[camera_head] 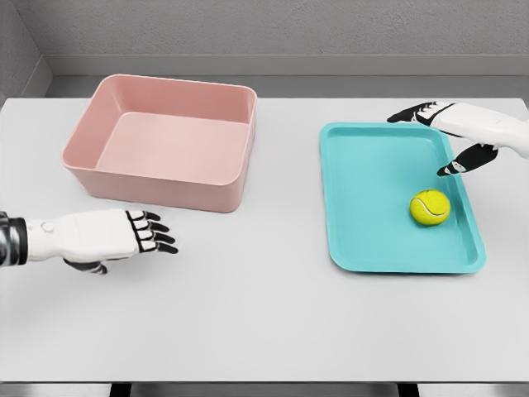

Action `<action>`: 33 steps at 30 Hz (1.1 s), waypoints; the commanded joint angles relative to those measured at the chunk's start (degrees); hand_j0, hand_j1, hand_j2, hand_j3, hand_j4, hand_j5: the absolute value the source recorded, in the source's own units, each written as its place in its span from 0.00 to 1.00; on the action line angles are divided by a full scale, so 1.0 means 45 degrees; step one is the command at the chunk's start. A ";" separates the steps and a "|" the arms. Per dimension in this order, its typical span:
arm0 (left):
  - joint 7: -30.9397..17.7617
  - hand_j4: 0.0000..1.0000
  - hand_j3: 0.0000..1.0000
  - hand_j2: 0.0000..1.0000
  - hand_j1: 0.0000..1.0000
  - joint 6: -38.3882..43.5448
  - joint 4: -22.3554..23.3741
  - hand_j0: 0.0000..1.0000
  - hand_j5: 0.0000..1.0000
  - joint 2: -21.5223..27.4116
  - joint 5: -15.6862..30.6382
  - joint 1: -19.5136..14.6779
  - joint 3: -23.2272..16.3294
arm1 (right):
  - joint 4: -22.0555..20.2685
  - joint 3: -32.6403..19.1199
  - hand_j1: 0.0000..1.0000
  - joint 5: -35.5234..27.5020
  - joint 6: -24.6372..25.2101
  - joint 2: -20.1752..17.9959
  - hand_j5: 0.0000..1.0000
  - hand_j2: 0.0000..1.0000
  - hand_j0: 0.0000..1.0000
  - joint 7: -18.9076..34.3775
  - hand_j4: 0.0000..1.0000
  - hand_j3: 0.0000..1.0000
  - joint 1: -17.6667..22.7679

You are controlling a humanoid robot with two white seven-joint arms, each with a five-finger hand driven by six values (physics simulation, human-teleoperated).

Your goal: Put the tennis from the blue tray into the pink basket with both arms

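Note:
A yellow-green tennis ball (430, 208) lies in the blue tray (372, 240), toward the tray's right side. The pink basket (99, 178) stands at the back left of the table and holds nothing. My right hand (442, 136) hovers above the tray's far right corner with its fingers spread, up and slightly right of the ball and apart from it. My left hand (149, 232) hangs over the table at the left, in front of the basket, fingers extended and holding nothing.
The white table (264, 322) ends in an edge along the bottom of the view. A grey wall runs behind the table.

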 commanded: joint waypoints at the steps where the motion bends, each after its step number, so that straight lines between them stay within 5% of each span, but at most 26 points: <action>1: -0.0393 1.00 1.00 1.00 1.00 0.0021 -0.0002 1.00 1.00 0.0089 0.0067 -0.0019 -0.0062 | -0.0022 0.0000 1.00 -0.0088 0.0023 -0.0049 1.00 1.00 1.00 -0.0026 1.00 1.00 0.0000; 10: -0.0335 1.00 1.00 1.00 1.00 0.0021 -0.0022 1.00 1.00 0.0616 0.0867 -0.2793 -0.0081 | -0.0100 0.0039 1.00 -0.0088 0.0023 -0.0948 1.00 1.00 1.00 0.0013 1.00 1.00 0.0371; 23: -0.0764 1.00 1.00 1.00 1.00 0.0021 -0.0002 1.00 1.00 -0.0087 0.1258 -0.2773 -0.1214 | -0.0021 0.0605 1.00 0.0029 0.0023 -0.1084 1.00 1.00 1.00 0.0560 1.00 1.00 0.0937; 27: -0.2014 1.00 1.00 1.00 1.00 0.0021 -0.0002 1.00 1.00 -0.0341 0.1258 -0.2793 -0.2054 | -0.0041 0.0644 1.00 0.0029 0.0023 -0.1045 1.00 1.00 1.00 0.0756 1.00 1.00 0.0937; 33: -0.2249 1.00 1.00 1.00 1.00 0.0021 -0.0002 1.00 1.00 -0.0399 0.1258 -0.2832 -0.2308 | 0.0174 0.0879 1.00 0.0049 0.0023 -0.0831 1.00 1.00 1.00 0.0970 1.00 1.00 0.0918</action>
